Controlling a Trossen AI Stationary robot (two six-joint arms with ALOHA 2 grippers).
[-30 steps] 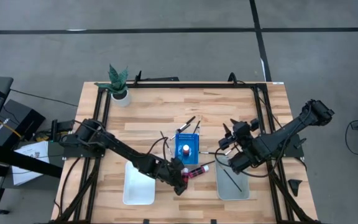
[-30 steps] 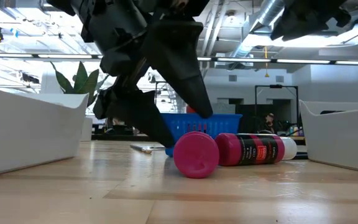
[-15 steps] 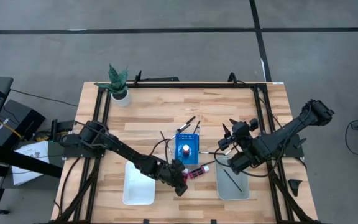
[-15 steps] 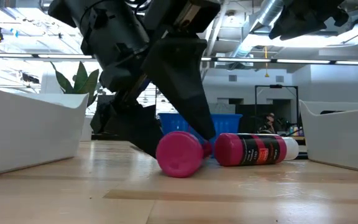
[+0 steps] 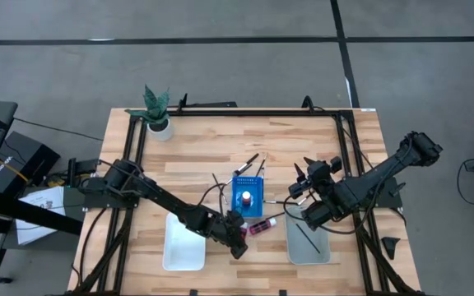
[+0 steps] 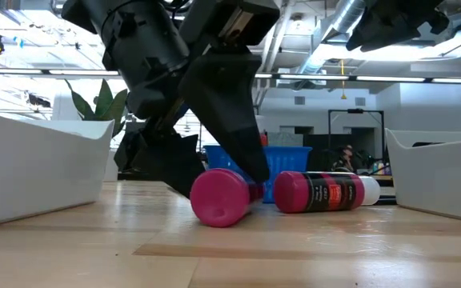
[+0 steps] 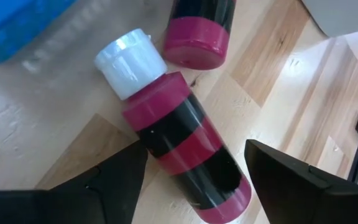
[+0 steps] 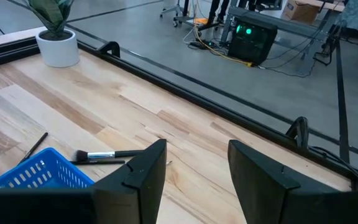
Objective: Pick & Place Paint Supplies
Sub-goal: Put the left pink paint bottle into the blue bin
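Two red paint bottles lie on their sides on the table near the blue rack [image 5: 248,197]. One bottle [image 7: 179,149] with a white cap lies between the fingers of my open left gripper [image 7: 196,146], seen base-on in the low view [image 6: 218,196]. The second bottle [image 6: 322,192] lies just right of it. A third red bottle [image 5: 247,197] stands in the rack. Thin brushes [image 5: 253,160] lie beyond the rack, and one brush [image 5: 307,237] lies in the grey tray. My right gripper [image 8: 194,180] is open and hovers over the table beyond that tray's far edge. My left gripper comes down from above, slanting, its open fingers across the white-capped bottle. One finger [image 7: 120,174] lies with its inner side against the bottle's body [image 7: 151,140] near the middle; the other finger [image 7: 291,180] stands apart. The bottle rests on its side on the table.
A white tray [image 5: 183,242] sits left of my left gripper and the grey tray [image 5: 319,251] sits to the right. A potted plant [image 5: 158,111] stands at the far left corner. A black frame rail [image 5: 245,113] runs along the table's edges.
My left gripper has shifted toward the table's left and dipped slightly. The bottle between its fingers has rolled left along the table, away from the second bottle, which has stayed put. The right arm has kept still.
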